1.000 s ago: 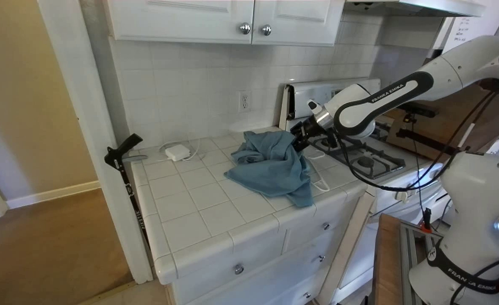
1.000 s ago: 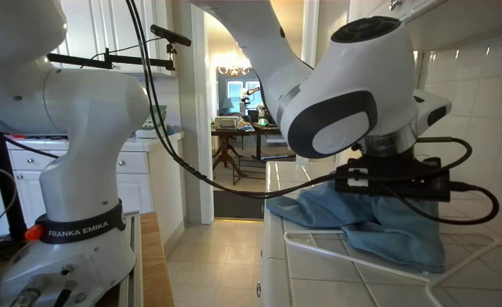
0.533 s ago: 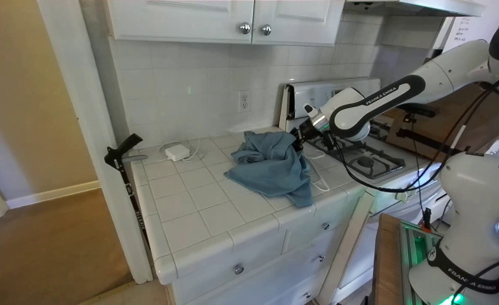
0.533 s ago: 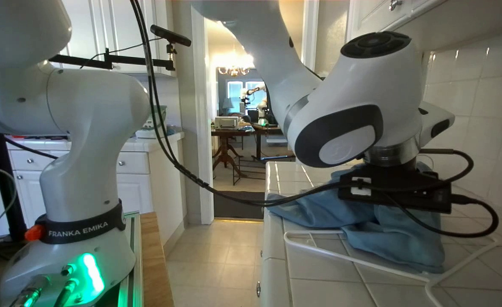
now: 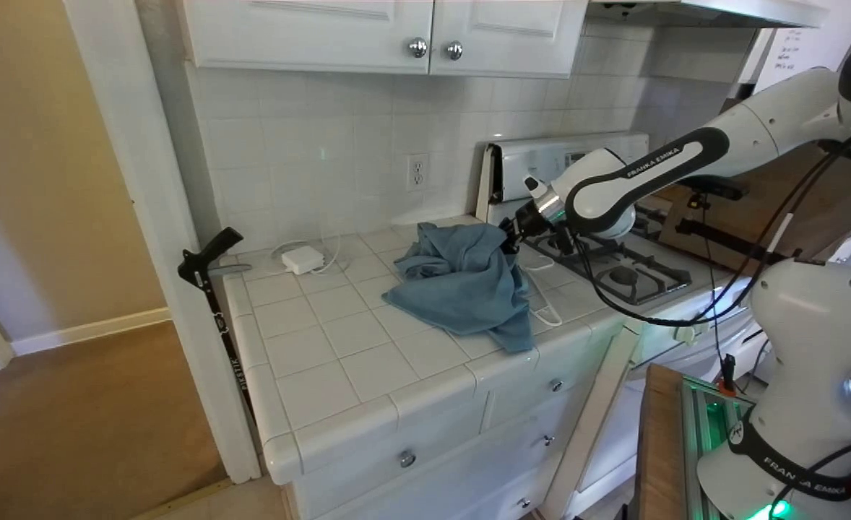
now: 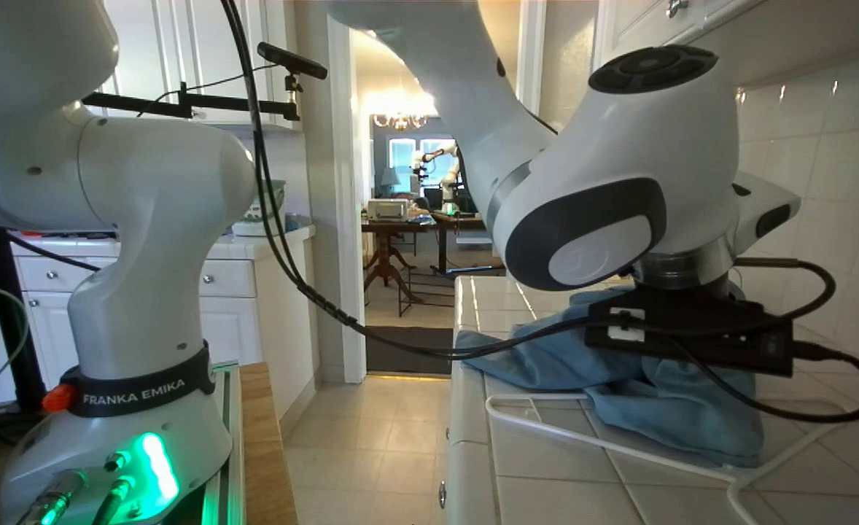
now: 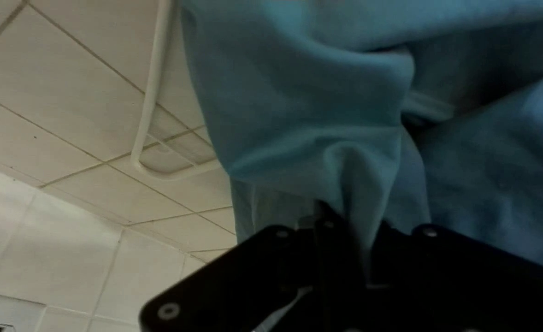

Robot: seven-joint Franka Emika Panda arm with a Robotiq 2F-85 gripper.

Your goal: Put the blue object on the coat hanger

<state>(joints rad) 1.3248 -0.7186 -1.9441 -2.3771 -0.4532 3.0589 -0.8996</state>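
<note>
White-tiled tabletop (image 5: 339,347) carries one blue cloth (image 5: 461,278), partly covering one white coat hanger (image 7: 151,83); the end effector (image 7: 355,230) pinches a fold of the cloth. "FRANKA EMIKA" marks the arm (image 5: 675,159) twice; "PIKSTIK", one black reacher (image 5: 220,321).

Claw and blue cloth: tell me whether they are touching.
Touching. The wrist view shows it: a fold of the blue cloth narrows and runs into the claw, pinched between its two sides.
</note>
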